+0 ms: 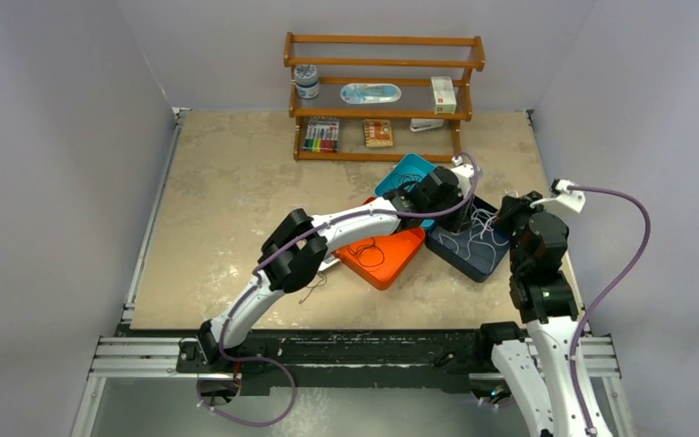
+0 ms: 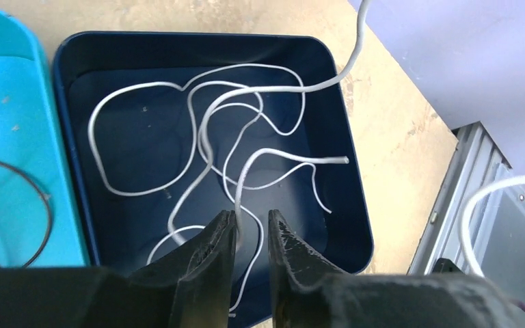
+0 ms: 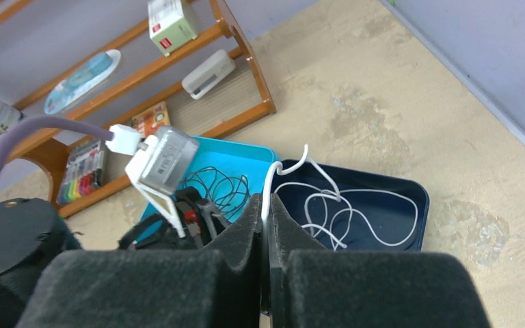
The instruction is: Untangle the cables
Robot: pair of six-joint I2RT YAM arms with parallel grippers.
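I am standing in a robotics lab cell. Bare grey walls (image 1: 55,137) box the table (image 1: 227,182) in at nine, twelve and three o'clock. At six o'clock a metal rail (image 1: 136,357) carries two white arms (image 1: 346,221), each trailing a purple hose (image 1: 623,264). The wooden shelf (image 1: 382,64) at twelve o'clock holds a mix of props: markers (image 1: 321,137), a jar (image 1: 307,82) and a small box (image 1: 443,94). Toward three o'clock sit three plastic trays (image 1: 400,259) with loose cables (image 2: 301,158) in them.
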